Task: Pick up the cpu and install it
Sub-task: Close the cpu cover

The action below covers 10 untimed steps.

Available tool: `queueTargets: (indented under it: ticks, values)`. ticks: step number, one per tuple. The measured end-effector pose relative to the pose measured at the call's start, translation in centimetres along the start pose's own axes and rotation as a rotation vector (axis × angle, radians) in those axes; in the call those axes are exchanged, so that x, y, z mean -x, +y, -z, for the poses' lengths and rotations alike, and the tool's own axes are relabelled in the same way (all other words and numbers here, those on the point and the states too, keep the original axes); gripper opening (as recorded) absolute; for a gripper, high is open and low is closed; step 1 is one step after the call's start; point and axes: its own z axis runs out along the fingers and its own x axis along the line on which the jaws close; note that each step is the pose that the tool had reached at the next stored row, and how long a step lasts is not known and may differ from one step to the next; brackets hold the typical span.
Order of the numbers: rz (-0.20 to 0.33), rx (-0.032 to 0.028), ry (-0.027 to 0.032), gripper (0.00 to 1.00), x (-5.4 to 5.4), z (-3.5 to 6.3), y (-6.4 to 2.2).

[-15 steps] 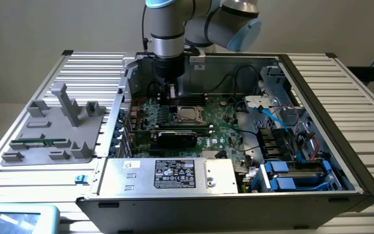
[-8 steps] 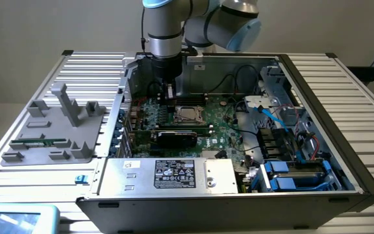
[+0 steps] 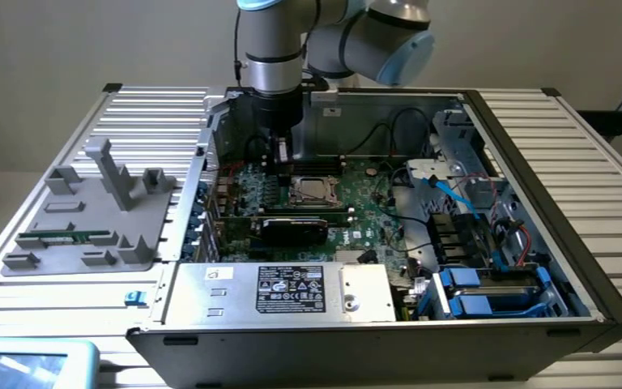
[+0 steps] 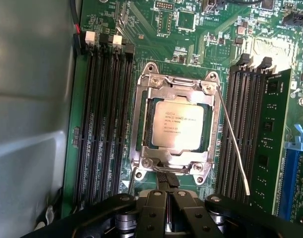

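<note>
The cpu (image 4: 177,126), a silver square with printed text and a thin tan rim, lies flat inside the metal-framed socket (image 4: 141,124) on the green motherboard. The socket's wire lever (image 4: 235,148) stands out to one side. My gripper (image 4: 166,179) hovers just off the socket's edge, its two dark fingers pressed together with nothing between them. In the exterior view the arm reaches down into the open computer case, and the gripper (image 3: 282,172) sits just toward that view's left of the socket with the cpu (image 3: 313,189).
Empty memory slots (image 4: 104,124) flank one side of the socket; a green memory stick (image 4: 270,144) stands on the other. A black card (image 3: 295,229), the power supply (image 3: 289,290) and blue drive bays (image 3: 495,292) crowd the case. A grey fixture (image 3: 84,219) holds another memory stick (image 3: 68,237).
</note>
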Motion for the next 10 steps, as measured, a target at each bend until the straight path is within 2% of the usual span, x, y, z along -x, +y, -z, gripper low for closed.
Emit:
queueTargets:
  ticks: [10]
  values:
    - [0.008,0.0009,0.0003,0.09,0.2,1.97,0.07]
